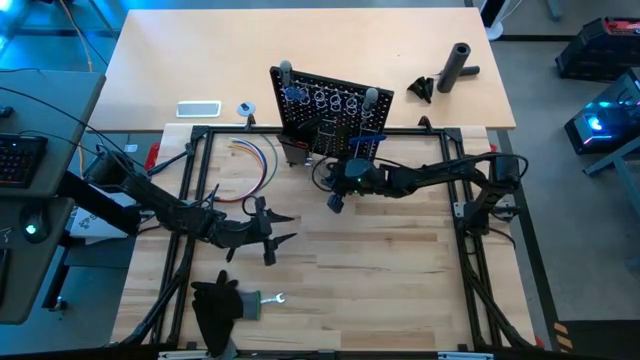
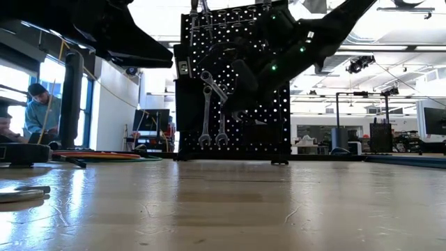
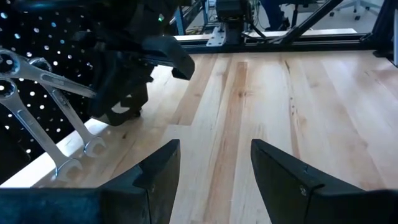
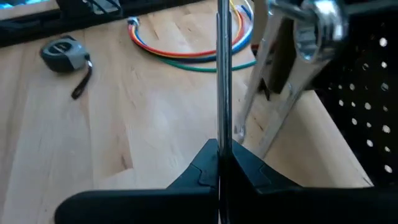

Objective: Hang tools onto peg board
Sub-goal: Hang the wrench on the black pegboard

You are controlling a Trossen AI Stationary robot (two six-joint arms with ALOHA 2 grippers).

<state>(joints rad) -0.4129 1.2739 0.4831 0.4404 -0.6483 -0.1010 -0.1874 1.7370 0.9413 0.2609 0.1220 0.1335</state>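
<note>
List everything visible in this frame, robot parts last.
peg board: one, black, upright, far side of table
hanging wrenches: two, silver, on peg board
held wrench: one, silver, tilted at board
loose wrench: one, silver, near edge beside cloth
black cloth: one, near edge
wire bundle: one, multicoloured, left of board
tape measure: one, grey, on near side of wires
black cylinder: one, far right
person: one, background
left gripper: open, empty, mid-table
right gripper: shut on held wrench

The black peg board (image 1: 330, 115) stands upright at the table's twelve o'clock, two silver wrenches (image 2: 212, 111) hanging on its face. A third wrench (image 1: 272, 299) lies flat at seven o'clock. The round grey tape measure (image 4: 64, 52) rests at nine o'clock.
</note>
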